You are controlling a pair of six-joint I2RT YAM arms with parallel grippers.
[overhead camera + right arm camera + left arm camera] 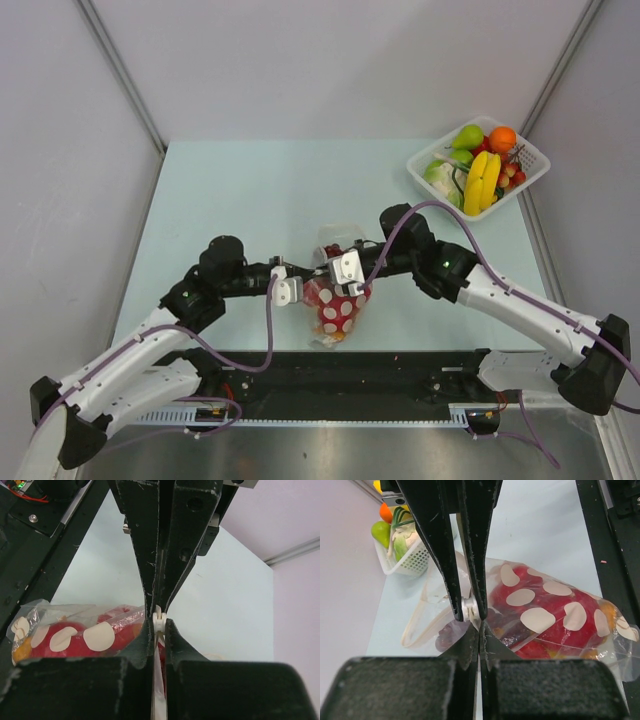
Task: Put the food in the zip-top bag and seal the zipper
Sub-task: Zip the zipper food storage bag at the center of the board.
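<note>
- Bag (338,310): it lies on the table (230,200), midway along the near edge and just in from it, with its closed end toward you and its mouth pointing away.
- The pepper (555,600) fills most of the bag, and the orange piece (610,617) sits at the closed end. Something dark shows near the mouth, but you cannot tell what it is.
- Your left gripper (479,630) is clenched flat, nipping the zipper (159,615) from the left side of the bag.
- Your right gripper (159,625) meets it tip to tip from the right, clamped on the same white strip. A narrow gap shows between its jaws.
- Step in hand, by my reading: you are sealing, and loading looks finished.
- Past the pinch, the left wrist view shows the pale mouth edge bowing out in a loop. So judge the seal as not yet made along its whole length.
- Your next move calls for one gripper to hold the strip as an anchor. The other should run or re-pinch along the strip toward the unsealed end, keeping both lips lined up.
- Pull level with the table. The soft film may crumple or lift, and the strip may slip out of the jaws.
- The basket (530,178) stands in the far right corner, well apart, with other fruit in it. Leave it out of your path.
</note>
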